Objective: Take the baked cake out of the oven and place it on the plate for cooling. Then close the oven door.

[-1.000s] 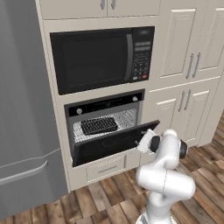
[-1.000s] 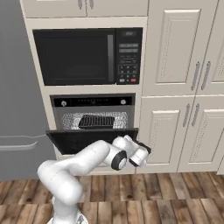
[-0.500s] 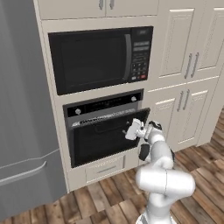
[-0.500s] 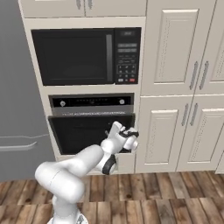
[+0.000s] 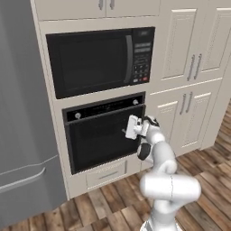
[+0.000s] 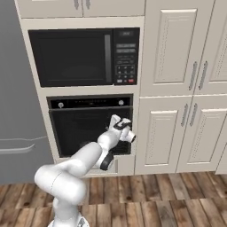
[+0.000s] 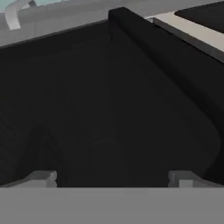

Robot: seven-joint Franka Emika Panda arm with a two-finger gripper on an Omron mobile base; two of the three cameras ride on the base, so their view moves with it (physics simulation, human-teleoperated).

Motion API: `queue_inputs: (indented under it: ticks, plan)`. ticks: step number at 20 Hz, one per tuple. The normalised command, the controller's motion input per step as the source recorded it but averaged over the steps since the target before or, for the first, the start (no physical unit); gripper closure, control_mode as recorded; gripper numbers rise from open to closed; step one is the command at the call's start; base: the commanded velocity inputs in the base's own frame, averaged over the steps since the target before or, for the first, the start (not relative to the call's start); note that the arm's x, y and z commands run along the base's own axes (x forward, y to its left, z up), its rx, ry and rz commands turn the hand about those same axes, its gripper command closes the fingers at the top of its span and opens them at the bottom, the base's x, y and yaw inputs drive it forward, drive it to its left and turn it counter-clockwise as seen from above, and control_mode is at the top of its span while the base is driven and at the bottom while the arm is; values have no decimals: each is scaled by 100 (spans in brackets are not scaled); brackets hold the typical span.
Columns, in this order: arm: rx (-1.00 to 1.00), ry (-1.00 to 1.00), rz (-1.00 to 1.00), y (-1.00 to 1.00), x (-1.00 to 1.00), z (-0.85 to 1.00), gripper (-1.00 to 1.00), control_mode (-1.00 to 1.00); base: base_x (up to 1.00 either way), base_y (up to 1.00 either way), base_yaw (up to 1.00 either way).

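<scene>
Oven door (image 5: 101, 137) shut, interior hidden

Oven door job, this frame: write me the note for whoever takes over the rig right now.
Gripper: jaws open, nothing held, pressed up near the right side of the oven door.
Oven: the door stands upright against its front in both base views, so it looks shut; no racks visible.
Microwave above it is closed.
Cake and plate: I cannot place either from these pictures, so whether the cake reached the plate is unconfirmed.
Done: door closing appears finished.
Left: back the arm away from the door, check it is fully latched, and confirm the cake is on the plate.
</scene>
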Motion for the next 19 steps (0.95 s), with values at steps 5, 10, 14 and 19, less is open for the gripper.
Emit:
queue_inputs:
  ticks: [5,10,14,19]
  plan:
    - [-30,-26,-17,100,56,-61,-100,-100,0,0,0]
    - [-33,-23,-21,100,42,-66,-100,-100,0,0,0]
    - [-34,-14,-21,86,19,-36,-100,-100,0,0,0]
    - [-14,0,-2,17,-5,0,-100,-100,0,0,0]
